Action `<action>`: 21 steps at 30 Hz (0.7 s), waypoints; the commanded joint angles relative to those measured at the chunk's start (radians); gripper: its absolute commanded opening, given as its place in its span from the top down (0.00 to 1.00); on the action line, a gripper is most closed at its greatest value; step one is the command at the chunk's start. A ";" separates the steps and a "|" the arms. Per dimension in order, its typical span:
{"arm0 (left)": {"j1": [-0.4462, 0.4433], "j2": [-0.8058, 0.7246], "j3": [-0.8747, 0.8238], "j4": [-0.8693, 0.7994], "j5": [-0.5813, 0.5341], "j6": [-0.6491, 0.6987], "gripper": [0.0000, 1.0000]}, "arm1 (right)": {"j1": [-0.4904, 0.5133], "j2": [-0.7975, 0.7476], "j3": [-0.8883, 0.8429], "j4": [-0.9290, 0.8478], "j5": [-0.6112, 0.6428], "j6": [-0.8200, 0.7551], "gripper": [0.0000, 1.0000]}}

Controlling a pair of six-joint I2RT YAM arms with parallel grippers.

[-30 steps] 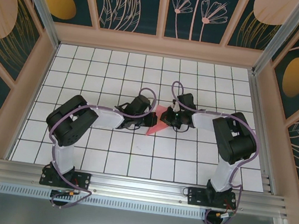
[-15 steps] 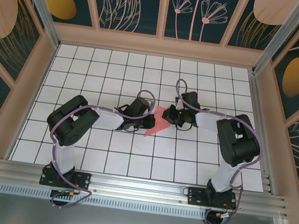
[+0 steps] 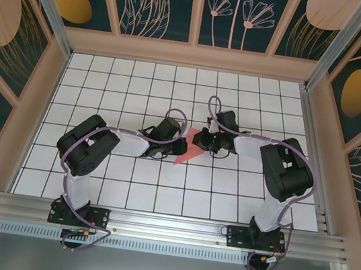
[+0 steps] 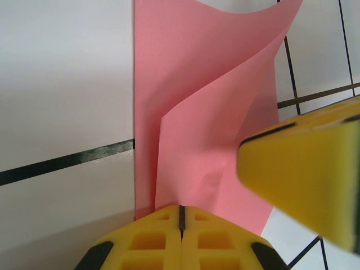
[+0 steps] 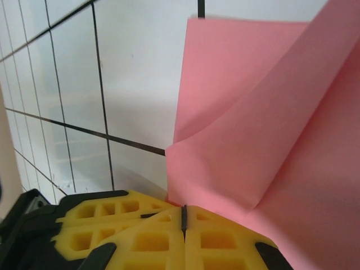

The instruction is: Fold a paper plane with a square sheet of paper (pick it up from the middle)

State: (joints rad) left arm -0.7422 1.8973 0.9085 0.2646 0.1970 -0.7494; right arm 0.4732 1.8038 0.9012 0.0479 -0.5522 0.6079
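Observation:
The square sheet of paper is pink-red, partly folded and curled, and held just above the white grid table between both grippers. My left gripper is shut on its left edge; in the left wrist view the yellow jaws meet on the paper, which bends up into a loose fold. My right gripper is shut on the opposite edge; in the right wrist view its jaws pinch the paper at a layered corner. A yellow finger of the right gripper looms at the right in the left wrist view.
The white grid table is walled by a wooden frame at the back and sides. An aluminium rail carries both arm bases at the near edge. Both arms reach toward the middle, elbows outward.
The right arm's wrist swung slightly back and then returned a little to the left. The paper stays pinched between both grippers, almost in place. The left arm has barely moved.

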 commanded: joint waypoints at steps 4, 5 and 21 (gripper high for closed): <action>0.005 0.016 -0.017 -0.070 -0.033 -0.011 1.00 | 0.004 0.071 0.046 -0.049 0.003 -0.052 0.95; 0.006 0.019 -0.016 -0.077 -0.032 -0.010 1.00 | 0.002 0.078 0.052 -0.054 0.011 -0.060 0.95; 0.005 0.045 -0.020 -0.146 -0.037 0.027 1.00 | -0.145 0.180 0.193 -0.059 0.047 -0.100 0.95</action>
State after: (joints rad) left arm -0.7422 1.8973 0.9092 0.2577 0.1932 -0.7444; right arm 0.3668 1.9549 1.0527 -0.0147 -0.5766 0.5327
